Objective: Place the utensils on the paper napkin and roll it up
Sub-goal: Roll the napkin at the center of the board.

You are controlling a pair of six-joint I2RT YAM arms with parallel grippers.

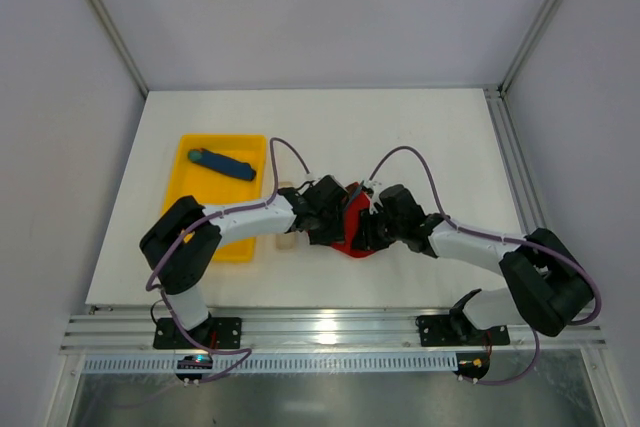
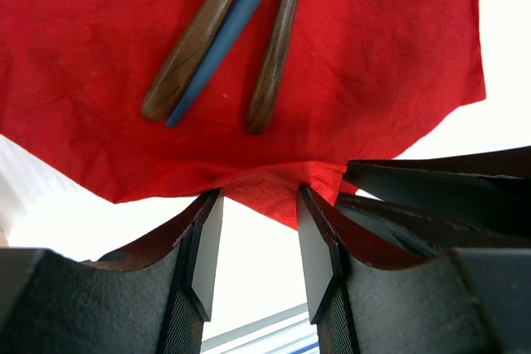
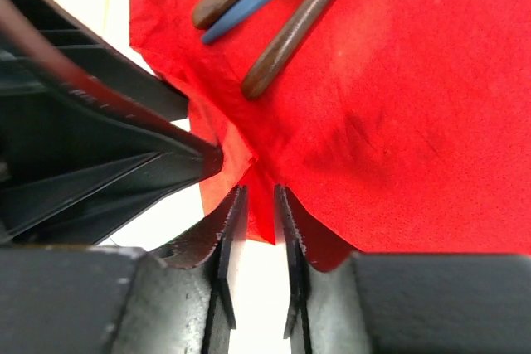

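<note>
The red paper napkin [image 2: 373, 55] lies flat on the white table, with the utensils on it: two brown wooden handles [image 2: 195, 39] [image 2: 274, 64] and a blue handle [image 2: 228, 35] between them. My left gripper [image 2: 259, 192] is open, with the napkin's near corner lying between its fingertips. My right gripper [image 3: 259, 192] stands slightly open, and the same corner of the napkin [image 3: 415, 122] hangs loose in its narrow gap. In the top view both grippers, left [image 1: 328, 211] and right [image 1: 376, 219], meet over the napkin [image 1: 352, 239] and hide most of it.
A yellow tray [image 1: 205, 217] stands at the left with a blue stick-shaped object with a teal end [image 1: 225, 163] in it. A pale flat piece [image 1: 286, 239] lies between the tray and the napkin. The two grippers nearly touch each other.
</note>
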